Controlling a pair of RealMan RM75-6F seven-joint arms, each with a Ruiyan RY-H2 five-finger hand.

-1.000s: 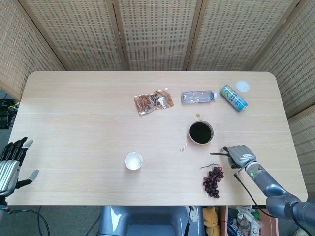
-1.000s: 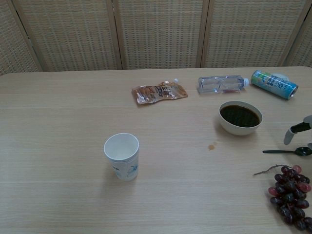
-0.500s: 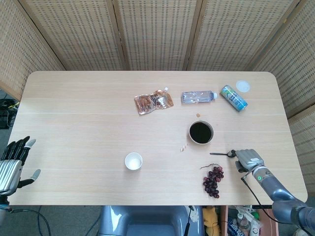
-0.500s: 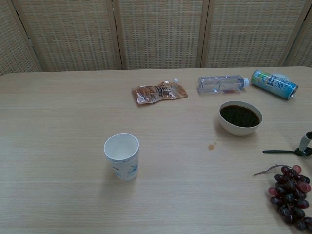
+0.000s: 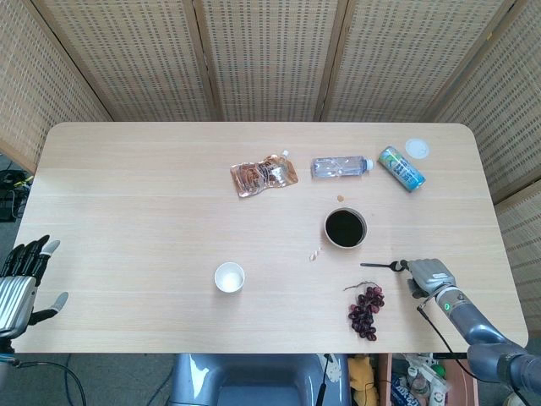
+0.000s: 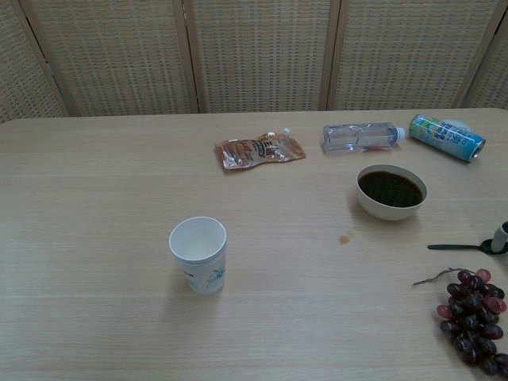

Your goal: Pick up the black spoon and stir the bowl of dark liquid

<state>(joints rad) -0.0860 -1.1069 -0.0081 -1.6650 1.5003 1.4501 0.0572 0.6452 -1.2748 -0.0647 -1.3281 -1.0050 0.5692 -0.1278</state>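
The black spoon [image 5: 378,265] lies flat on the table [image 5: 152,194], at about five o'clock from the bowl of dark liquid [image 5: 345,227] and just above the grapes [image 5: 366,310]. The right hand [image 5: 429,276] sits at the spoon's three o'clock end, touching or nearly touching it; whether its fingers have closed on it I cannot tell. The left hand [image 5: 24,277] hangs off the table's nine o'clock edge, fingers spread, holding nothing.

On the pale wooden table [image 5: 127,186], the white bowl of dark liquid [image 5: 346,228] sits behind the thin black spoon [image 5: 379,265]; the bunch of dark red grapes [image 5: 366,309] lies before both, the white paper cup [image 5: 229,277] well left.
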